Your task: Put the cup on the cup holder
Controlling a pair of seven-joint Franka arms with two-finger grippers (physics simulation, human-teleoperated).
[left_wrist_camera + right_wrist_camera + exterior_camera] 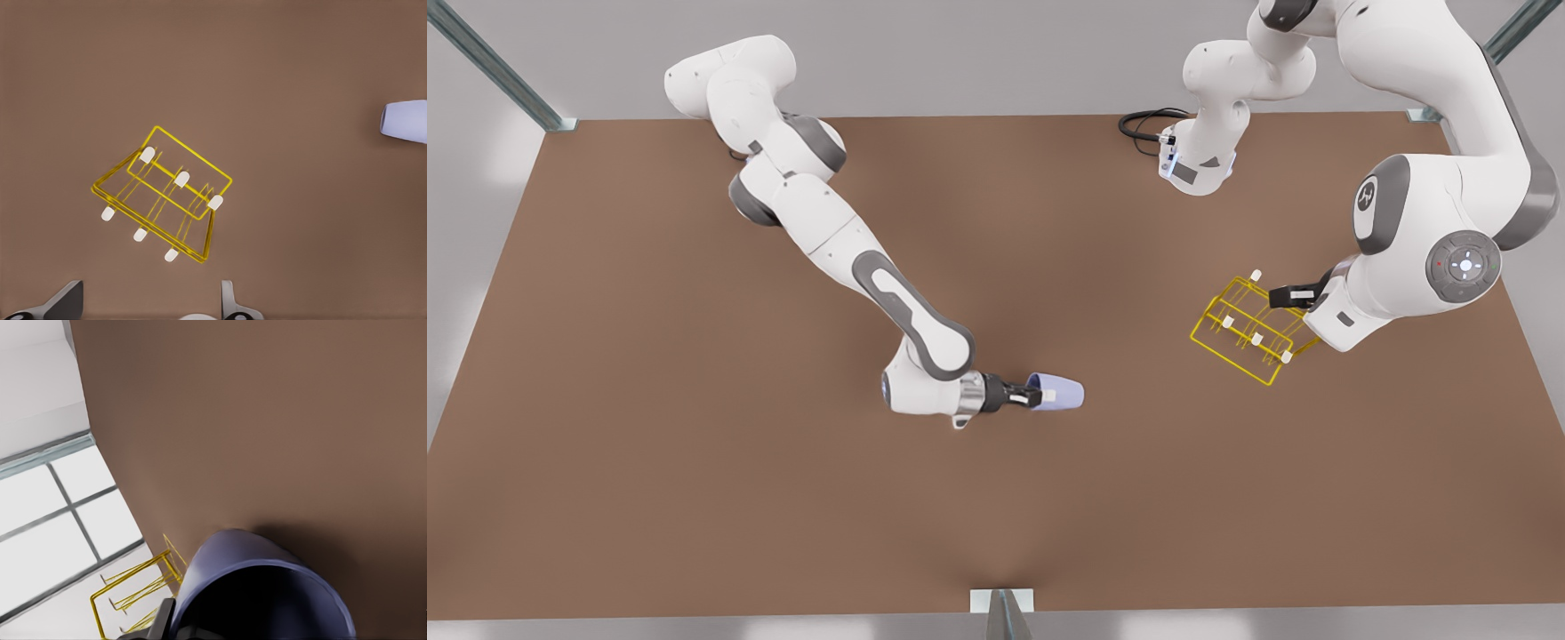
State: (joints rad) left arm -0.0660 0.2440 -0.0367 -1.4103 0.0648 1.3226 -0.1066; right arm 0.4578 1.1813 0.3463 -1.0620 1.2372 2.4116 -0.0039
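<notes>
Right gripper (1024,395) pinching cup (1060,392), well apart from cup holder (1249,331); left gripper (150,303) spread beside holder; risk: rim pinch slipping mid-carry.

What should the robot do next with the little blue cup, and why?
Probably carry the cup toward the front view's right, to the holder. The right end effector grips it at the rim, lying sideways, well apart from the holder, whose white-tipped pegs are all bare. The left end effector hangs open by the holder, so it looks ready and waiting.
</notes>
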